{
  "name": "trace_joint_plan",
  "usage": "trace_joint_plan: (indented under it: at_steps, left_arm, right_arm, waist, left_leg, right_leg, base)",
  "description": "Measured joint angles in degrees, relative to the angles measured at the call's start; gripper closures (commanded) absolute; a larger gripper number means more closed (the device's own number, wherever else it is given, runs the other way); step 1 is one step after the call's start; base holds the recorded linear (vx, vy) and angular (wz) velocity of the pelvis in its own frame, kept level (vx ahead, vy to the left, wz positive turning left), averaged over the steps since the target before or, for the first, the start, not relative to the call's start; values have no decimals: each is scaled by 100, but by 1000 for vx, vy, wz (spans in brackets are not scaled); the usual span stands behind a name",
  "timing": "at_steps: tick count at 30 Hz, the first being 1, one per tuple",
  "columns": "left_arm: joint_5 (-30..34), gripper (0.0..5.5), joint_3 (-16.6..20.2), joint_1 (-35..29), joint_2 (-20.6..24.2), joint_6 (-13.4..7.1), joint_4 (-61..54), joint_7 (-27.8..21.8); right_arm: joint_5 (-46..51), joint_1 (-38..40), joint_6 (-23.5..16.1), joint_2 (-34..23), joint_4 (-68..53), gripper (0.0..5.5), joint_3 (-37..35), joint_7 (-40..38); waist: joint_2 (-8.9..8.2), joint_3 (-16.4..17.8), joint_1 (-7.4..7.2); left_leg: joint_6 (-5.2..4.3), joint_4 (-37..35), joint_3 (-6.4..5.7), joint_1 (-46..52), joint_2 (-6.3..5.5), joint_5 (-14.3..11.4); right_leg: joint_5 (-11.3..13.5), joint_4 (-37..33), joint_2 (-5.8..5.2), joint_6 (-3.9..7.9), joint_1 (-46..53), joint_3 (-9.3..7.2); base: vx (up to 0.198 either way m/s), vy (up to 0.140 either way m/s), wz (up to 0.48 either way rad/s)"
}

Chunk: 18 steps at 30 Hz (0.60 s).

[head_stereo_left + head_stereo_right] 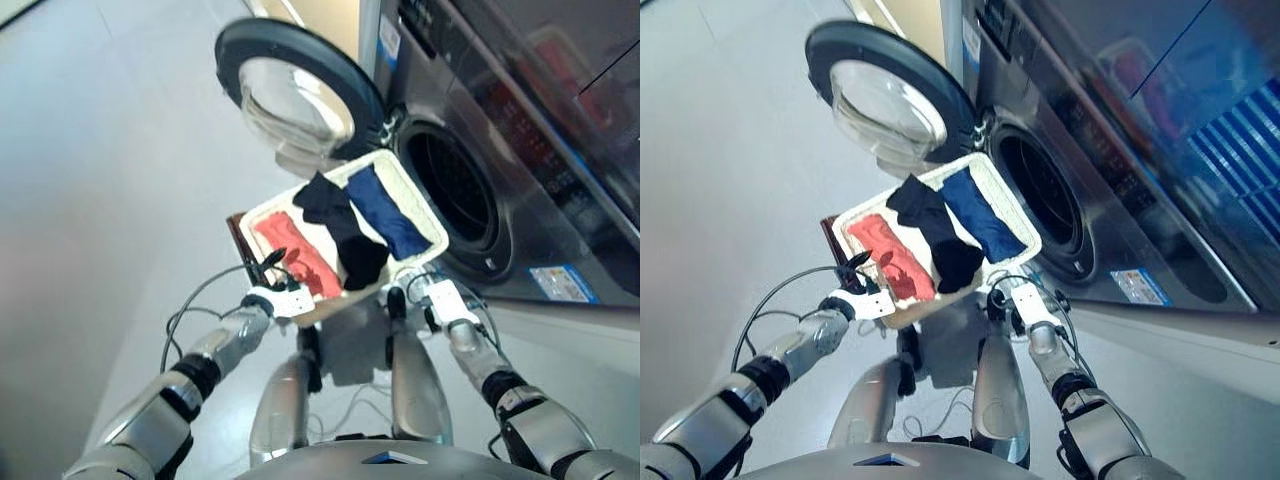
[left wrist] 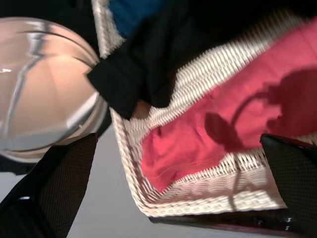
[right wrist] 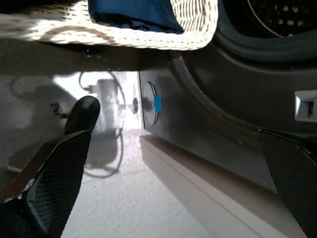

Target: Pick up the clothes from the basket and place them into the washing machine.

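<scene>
woven wicker basket [image 1: 425, 212] | soft clothes [image 1: 345, 230] | round glass door [image 1: 295, 95] | both tools wide, empty

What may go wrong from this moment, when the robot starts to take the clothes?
The black garment lies beside the coral-red garment and beside the navy garment, so the open left gripper may lift two at once. The basket stands close before the washing machine porthole, so dragged cloth may catch its rim.
</scene>
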Motion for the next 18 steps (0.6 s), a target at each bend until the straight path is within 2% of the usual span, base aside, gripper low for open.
trace_joint_plan:
  at_steps: [5,9,15,18]
  left_arm:
    - [562,0,-4,-322,75,469,121,186]
    - [764,0,-2,-540,74,729,252,339]
    - [954,0,-24,-1012,217,977,396,351]
    - [1006,0,-40,-1262,261,1064,520,365]
  right_arm:
    - [-89,-173,0,-179,-412,0,-13,-8]
    - [-86,-147,-20,-273,-846,0,-87,-88]
    - [-74,-276,-93,-407,-1113,0,-273,-253]
    - [7,-335,-96,-443,-1241,0,-335,-311]
  waist:
    - [-29,80,-25]
    - [-48,105,-97]
    - [-78,248,-161]
    - [-82,347,-157]
  left_leg:
    - [41,977,-18,-1013,59,-286]
    - [55,1508,-73,-1679,94,-413]
    - [91,2023,-69,-2320,133,-508]
    - [83,2297,-82,-2547,195,-614]
  right_leg:
    - [-132,726,20,-15,-937,134]
    - [-134,1046,30,-11,-1510,180]
    - [-138,1441,55,-3,-2130,276]
    - [-164,1647,109,-18,-2372,302]
  base:
    - [-101,7,12]
    - [-82,5,23]
    - [-30,4,-1]
    - [-19,2,-44]
